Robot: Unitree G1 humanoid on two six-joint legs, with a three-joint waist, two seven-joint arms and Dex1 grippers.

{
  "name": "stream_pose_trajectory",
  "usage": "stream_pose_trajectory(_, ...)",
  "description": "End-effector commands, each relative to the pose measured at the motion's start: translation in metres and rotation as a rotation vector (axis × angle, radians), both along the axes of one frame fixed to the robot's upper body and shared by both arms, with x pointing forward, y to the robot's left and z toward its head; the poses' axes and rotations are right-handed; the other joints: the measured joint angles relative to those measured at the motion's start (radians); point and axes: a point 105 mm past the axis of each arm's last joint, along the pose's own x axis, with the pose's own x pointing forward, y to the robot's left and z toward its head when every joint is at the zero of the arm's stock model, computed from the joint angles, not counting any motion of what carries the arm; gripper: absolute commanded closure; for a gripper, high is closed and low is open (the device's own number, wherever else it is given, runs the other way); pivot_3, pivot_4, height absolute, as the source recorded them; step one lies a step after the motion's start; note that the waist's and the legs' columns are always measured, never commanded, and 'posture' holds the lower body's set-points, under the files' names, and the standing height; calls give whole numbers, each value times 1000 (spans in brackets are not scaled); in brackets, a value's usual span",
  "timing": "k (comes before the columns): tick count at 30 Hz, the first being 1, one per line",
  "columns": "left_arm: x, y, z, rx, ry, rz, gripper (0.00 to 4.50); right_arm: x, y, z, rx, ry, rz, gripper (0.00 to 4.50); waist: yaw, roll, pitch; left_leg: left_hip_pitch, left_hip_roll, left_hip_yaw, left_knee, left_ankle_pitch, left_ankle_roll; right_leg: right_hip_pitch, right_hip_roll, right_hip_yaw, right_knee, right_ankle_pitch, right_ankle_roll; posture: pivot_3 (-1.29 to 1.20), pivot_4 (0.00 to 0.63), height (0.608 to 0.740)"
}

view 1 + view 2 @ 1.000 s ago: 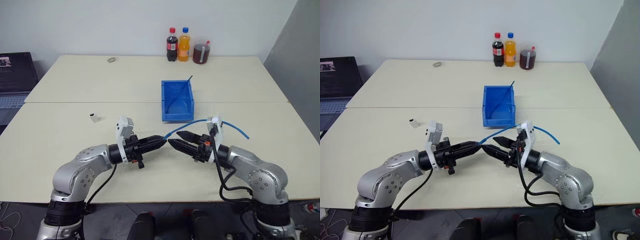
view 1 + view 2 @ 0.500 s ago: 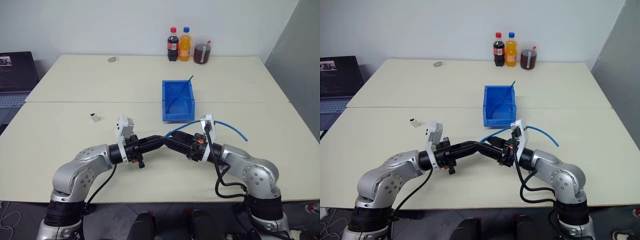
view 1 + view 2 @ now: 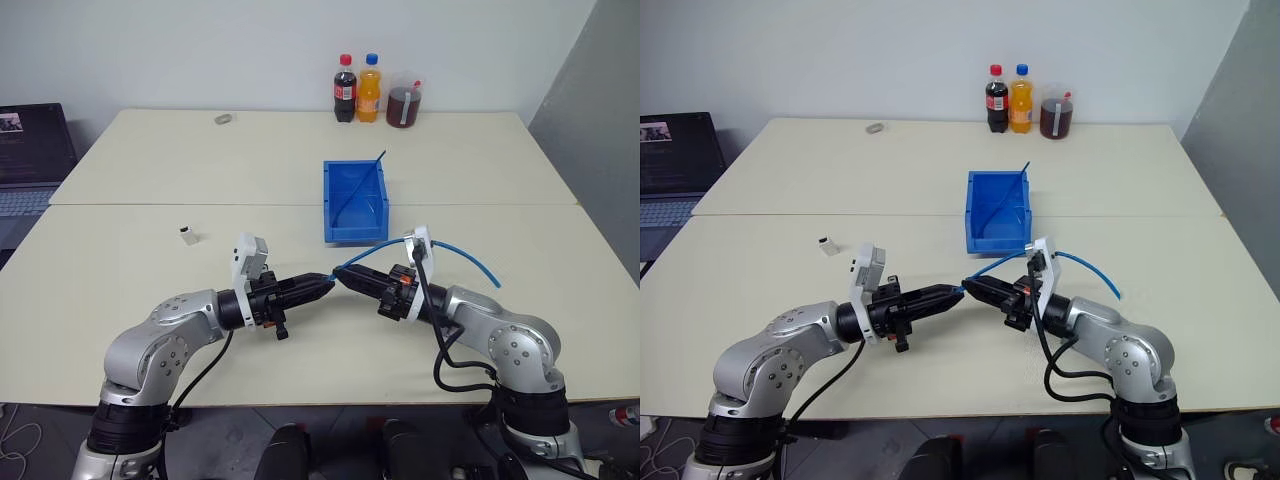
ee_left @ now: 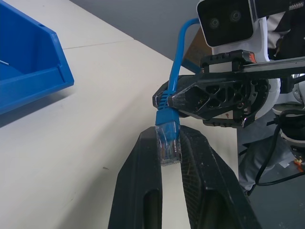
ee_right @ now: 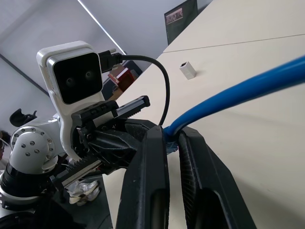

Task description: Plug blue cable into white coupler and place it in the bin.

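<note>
Pinching the clear plug (image 4: 167, 143) of the blue cable (image 4: 177, 62) between the left end effector (image 4: 170, 155) fingers; right end effector (image 4: 164, 99) gripping the cable just beyond; bin (image 4: 33, 71) resting on the surface (image 4: 86, 129) nearby.

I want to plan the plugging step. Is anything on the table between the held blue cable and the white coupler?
Nothing visible does. The blue cable is pinched by the left gripper and right gripper, both shut on it above the table. The white coupler stands alone to the robot's left, with bare tabletop between.
</note>
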Motion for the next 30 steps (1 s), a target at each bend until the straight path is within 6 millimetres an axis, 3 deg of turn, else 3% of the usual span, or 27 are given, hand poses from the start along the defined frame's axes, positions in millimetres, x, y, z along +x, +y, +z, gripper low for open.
stream_pose_trajectory(1, -1, 0, 6, 18, -58, 5, 4246, -13, 11, 14, 44, -41, 103, 4463, 0, 0, 0, 0, 0, 0, 0, 0, 0, 0, 0, 0, 0, 0, 0, 0, 150, 740)
stream_pose_trajectory(8, 1, 1, 0, 50, -76, 1, 4246, -15, 12, 15, 39, -40, 125, 4464, 0, 0, 0, 0, 0, 0, 0, 0, 0, 0, 0, 0, 0, 0, 0, 0, 150, 740)
stream_pose_trajectory(10, -1, 2, -4, 65, -64, -1, 3539, -15, 11, 14, 32, -44, 121, 4465, 0, 0, 0, 0, 0, 0, -1, 0, 0, 0, 0, 0, 0, 0, 0, 0, 150, 740)
stream_pose_trajectory(21, -12, 29, -29, 210, -97, 115, 1427, -5, 0, 11, -3, -78, 37, 4481, -1, 0, 0, 0, 0, 1, -2, 0, 0, -2, 0, 1, -1, -1, -1, 0, 150, 740)
stream_pose_trajectory(24, -14, 47, -41, 253, -96, 239, 724, -2, -5, 7, -14, -77, 10, 4481, 0, 0, 0, -1, 1, 1, -3, 0, 0, -2, 0, 1, -1, -1, -2, 0, 150, 740)
stream_pose_trajectory(27, -6, 76, -54, 280, -111, 475, 21, 1, -11, 3, -27, -79, -13, 4482, 1, 0, 0, 0, 1, 0, -4, 0, 0, -2, 0, 0, -1, -2, -2, 0, 150, 740)
stream_pose_trajectory(30, 10, 114, -69, 425, -140, 772, 0, 5, -15, 3, -33, -85, -32, 4482, 2, 0, 0, -1, 1, 0, -3, 0, 0, -2, -1, 0, -1, -2, -2, 0, 150, 740)
